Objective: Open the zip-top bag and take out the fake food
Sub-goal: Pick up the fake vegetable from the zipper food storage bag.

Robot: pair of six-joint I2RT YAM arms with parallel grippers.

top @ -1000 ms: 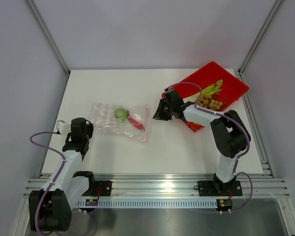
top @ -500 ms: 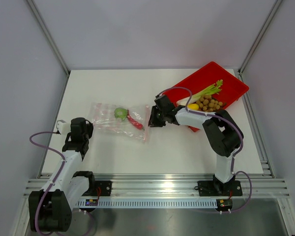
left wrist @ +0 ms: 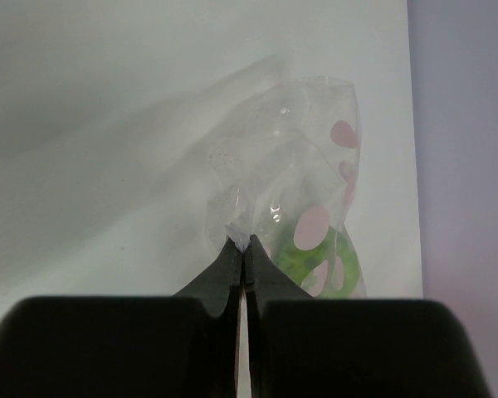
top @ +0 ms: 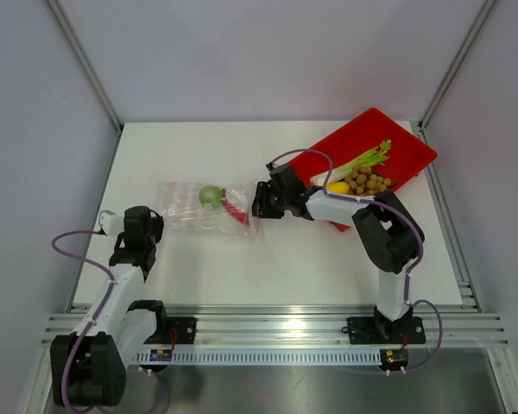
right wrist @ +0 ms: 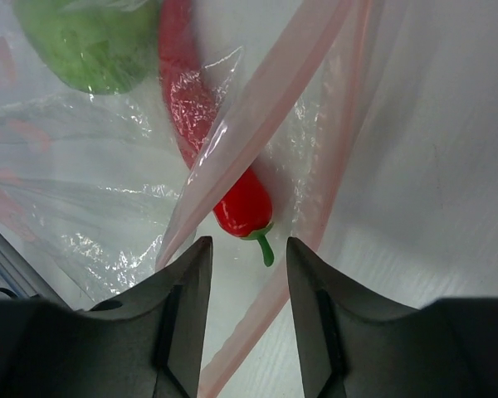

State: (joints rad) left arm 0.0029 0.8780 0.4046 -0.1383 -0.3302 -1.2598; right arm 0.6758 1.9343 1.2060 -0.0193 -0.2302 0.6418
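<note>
The clear zip-top bag (top: 194, 210) lies left of the table's middle, its pink zip strip (right wrist: 261, 112) facing right. Inside it are fake food pieces: a green round fruit (top: 210, 196) and a red chili pepper (top: 236, 210). My left gripper (top: 154, 223) is shut on the bag's left corner (left wrist: 239, 236), with the fruit (left wrist: 297, 259) just beyond. My right gripper (top: 257, 202) is open at the bag's mouth. In the right wrist view the right gripper (right wrist: 247, 249) has the chili's (right wrist: 236, 203) green stem just ahead of its gap and grips nothing.
A red tray (top: 406, 147) sits tilted at the back right, holding a celery stalk (top: 365, 159), tan balls (top: 369, 181) and a yellow piece (top: 338, 187). The right arm's forearm stretches from the tray toward the bag. White walls and metal posts enclose the table.
My right gripper has moved left from the tray to the bag's mouth and its jaws have spread wider. The bag's right end has bunched leftward. The left arm stayed put.
</note>
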